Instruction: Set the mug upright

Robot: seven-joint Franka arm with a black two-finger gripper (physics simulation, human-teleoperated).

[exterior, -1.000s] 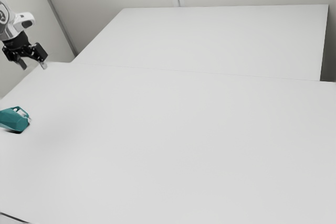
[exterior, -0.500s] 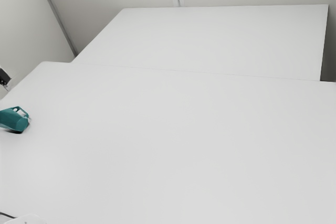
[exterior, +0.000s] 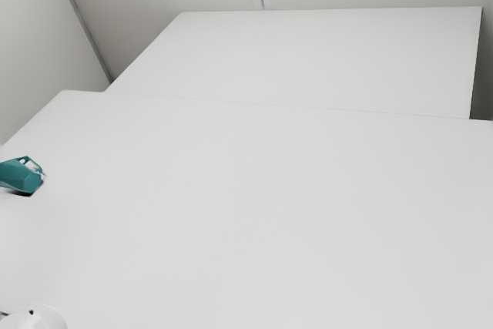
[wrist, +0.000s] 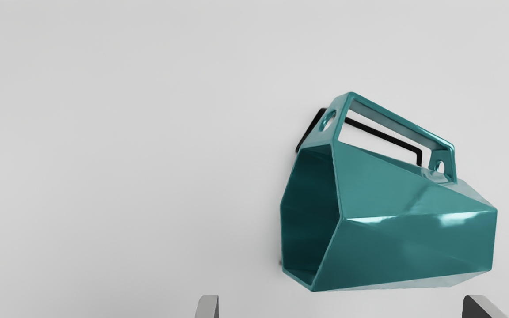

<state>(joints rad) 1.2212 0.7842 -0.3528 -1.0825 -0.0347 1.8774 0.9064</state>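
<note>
"Where are we seeing the faceted teal mug [wrist: 396, 221]?"

"It's lying on its side on the white tabletop [wrist: 126, 154], by the exterior view's left edge, its handle [wrist: 400, 123] sticking out sideways and upward."

"And what is our pincer [wrist: 342, 307] doing?"

"Its fingers are standing wide apart, and we're holding nothing between them."

"How are we expecting the mug to handle?"

"We're guessing at something stiff, glazed and fairly light. The gloss is suggesting slippery walls, and those slanting facets are giving flat pads little to sit square on. If it's ceramic, we're risking a chipped rim [wrist: 338, 181] by letting it drop."

"So are we taking the handle?"

"We're favouring the wall near the mouth, one finger inside and one outside, so that we're raising that end while the base is settling. By the handle, we'd be fearing a swing."

"And that white shape [exterior: 37, 319] low in the exterior view?"

"It's being cut off by the edge; perhaps we're looking at our own arm."
</note>
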